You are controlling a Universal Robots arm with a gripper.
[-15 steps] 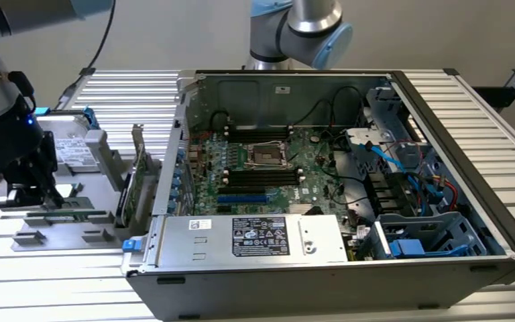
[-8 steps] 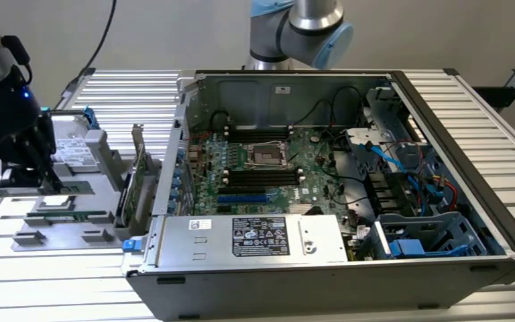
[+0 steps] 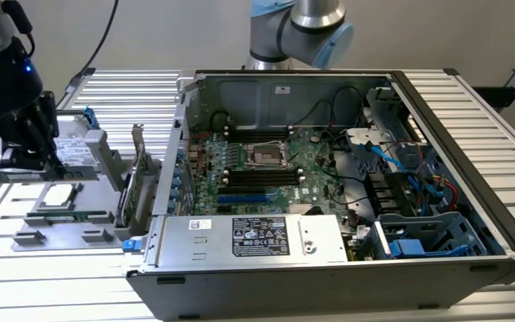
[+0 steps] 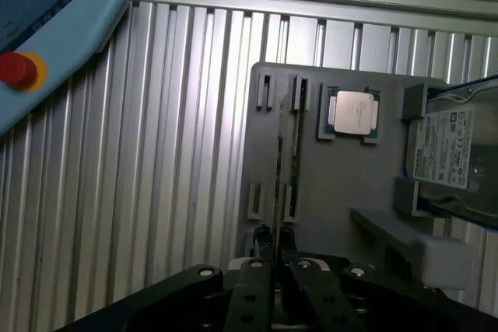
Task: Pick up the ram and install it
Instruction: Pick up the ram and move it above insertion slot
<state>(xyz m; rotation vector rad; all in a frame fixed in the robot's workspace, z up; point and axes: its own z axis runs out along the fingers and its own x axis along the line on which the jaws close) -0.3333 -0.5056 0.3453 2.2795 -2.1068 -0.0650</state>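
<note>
Above the grey tray (image 4: pixel 342 192) on the desk (image 4: pixel 156 153), the gripper (image 4: pixel 275 242) hovers with jaws closed on the ram (image 4: pixel 278 162), which is lifted out of its holders. Only installation remains. A processor (image 4: pixel 352 112) and a hard drive (image 4: pixel 447 149) sit in the tray.

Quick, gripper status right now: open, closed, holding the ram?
Gripper: closed. It hangs over the gray tray, and the ram is held in its jaws.
</note>
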